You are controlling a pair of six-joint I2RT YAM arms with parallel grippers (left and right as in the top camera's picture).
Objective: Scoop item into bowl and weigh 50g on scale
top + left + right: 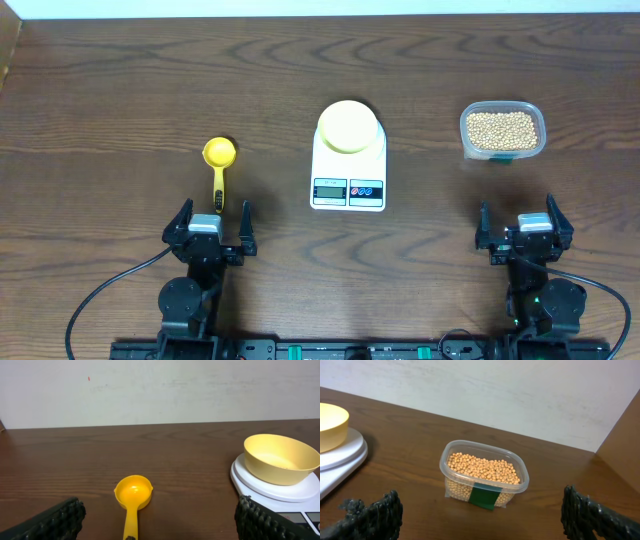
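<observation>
The pale yellow-green bowl [348, 127] [281, 458] sits empty on the white scale [348, 175] [280, 491] at the table's centre. Tan beans [501, 129] [484, 469], the item, fill a clear plastic tub [502, 130] [470, 489] at the right. A bright yellow scoop [219, 165] [133, 497] lies left of the scale, handle pointing at me. My left gripper [212, 222] [159, 522] stands open just in front of the scoop's handle, nothing between its fingers. The right gripper [523, 227] [481, 516] is open too, a short way in front of the tub.
The dark wooden table [120, 90] meets a pale wall at the back. The tub carries a green label [484, 497] on its near side. Black cables [100, 295] trail from both arm bases at the front edge.
</observation>
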